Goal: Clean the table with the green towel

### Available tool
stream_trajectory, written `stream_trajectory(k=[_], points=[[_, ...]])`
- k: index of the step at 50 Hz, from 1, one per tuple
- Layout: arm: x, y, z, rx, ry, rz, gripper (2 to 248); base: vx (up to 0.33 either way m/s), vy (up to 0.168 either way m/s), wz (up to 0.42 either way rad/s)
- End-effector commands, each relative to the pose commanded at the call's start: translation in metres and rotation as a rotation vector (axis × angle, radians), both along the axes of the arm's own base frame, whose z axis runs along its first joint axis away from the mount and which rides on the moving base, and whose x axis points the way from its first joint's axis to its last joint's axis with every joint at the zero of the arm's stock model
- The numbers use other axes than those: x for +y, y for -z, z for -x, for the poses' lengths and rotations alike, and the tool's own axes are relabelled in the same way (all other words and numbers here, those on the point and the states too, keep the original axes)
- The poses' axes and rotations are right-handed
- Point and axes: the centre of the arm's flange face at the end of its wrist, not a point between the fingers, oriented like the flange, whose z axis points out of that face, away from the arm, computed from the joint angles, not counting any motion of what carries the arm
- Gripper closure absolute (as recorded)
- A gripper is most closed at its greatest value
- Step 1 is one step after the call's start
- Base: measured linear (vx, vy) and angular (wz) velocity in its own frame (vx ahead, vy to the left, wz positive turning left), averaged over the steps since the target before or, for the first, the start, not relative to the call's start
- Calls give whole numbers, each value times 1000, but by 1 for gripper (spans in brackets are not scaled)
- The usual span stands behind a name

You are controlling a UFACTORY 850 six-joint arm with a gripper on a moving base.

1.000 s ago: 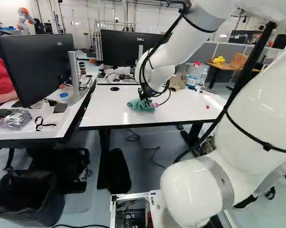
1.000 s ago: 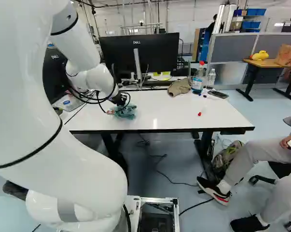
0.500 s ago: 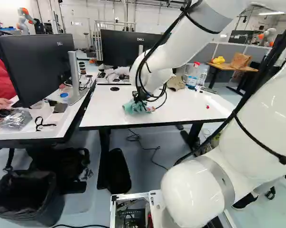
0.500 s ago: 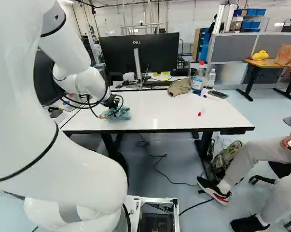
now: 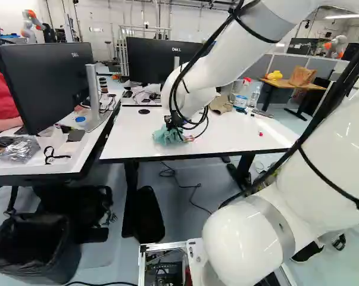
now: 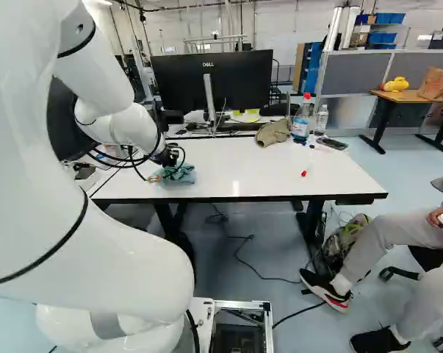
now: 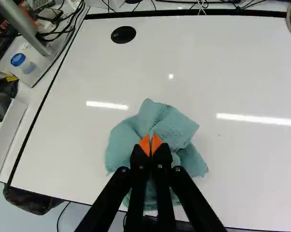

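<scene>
In the left base view, my gripper [image 5: 174, 124] is low over the left part of the white table [image 5: 227, 138], with the green towel [image 5: 166, 136] bunched beneath it. The wrist view has the gripper [image 7: 150, 146] with its orange pads together, shut on a fold of the towel [image 7: 169, 126]. The rest of the cloth spreads ahead of and to both sides of the fingers, in crumpled folds. Part of it is hidden under the fingers.
Toward the table's far right are a brown cloth item [image 6: 273, 132], bottles [image 6: 300, 126] and a phone [image 6: 332, 143]. A small red object [image 6: 303, 173] lies nearer. A monitor [image 6: 239, 84] stands behind; a side desk [image 5: 78, 156] adjoins left. Another robot [image 5: 34, 25] stands far back.
My arm has carried the gripper and towel leftward across the tabletop and slightly nearer the front edge. The towel remains in the grip; the base has not moved.
</scene>
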Motion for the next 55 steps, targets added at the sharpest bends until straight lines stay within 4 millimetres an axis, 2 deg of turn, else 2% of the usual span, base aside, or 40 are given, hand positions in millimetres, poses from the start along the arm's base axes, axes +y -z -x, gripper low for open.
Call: stream_trajectory(k=[8,22,41,55], points=[[-2,-3,-2,-6,6,-2,225,0,0,0],[-15,-18,-18,-37,47,-9,225,0,0,0],[-41,-40,-28,-86,117,-18,225,0,0,0],[-63,-40,-32,-86,170,-16,225,0,0,0]])
